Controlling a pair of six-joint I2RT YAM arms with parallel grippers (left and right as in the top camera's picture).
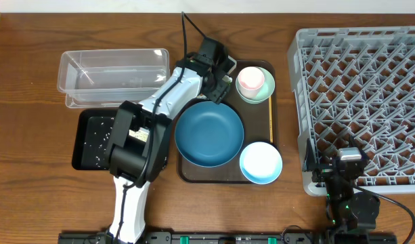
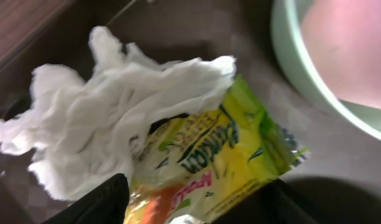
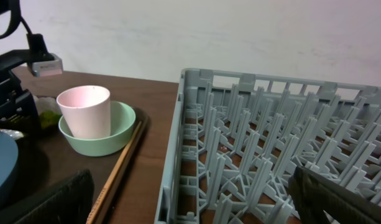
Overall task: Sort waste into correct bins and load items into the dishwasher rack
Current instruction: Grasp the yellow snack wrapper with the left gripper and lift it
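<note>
The wrapper (image 2: pixel 221 155) lies between the left jaws, tissue (image 2: pixel 115 118) beyond.

Soft, wrinkled matt paper for the tissue (image 2: pixel 109 118), glossy creased film on the wrapper (image 2: pixel 227 155). Clear smooth plastic in the tub (image 1: pixel 112 64), matt grey plastic in the dishwasher rack (image 3: pixel 271 143). Grained brown wood across the table (image 1: pixel 31 135).

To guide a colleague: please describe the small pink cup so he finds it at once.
Find the brown tray left of the large grey rack. At its far right corner sits a pale green bowl, and the pink cup stands inside it. It is the only pink thing there.
</note>
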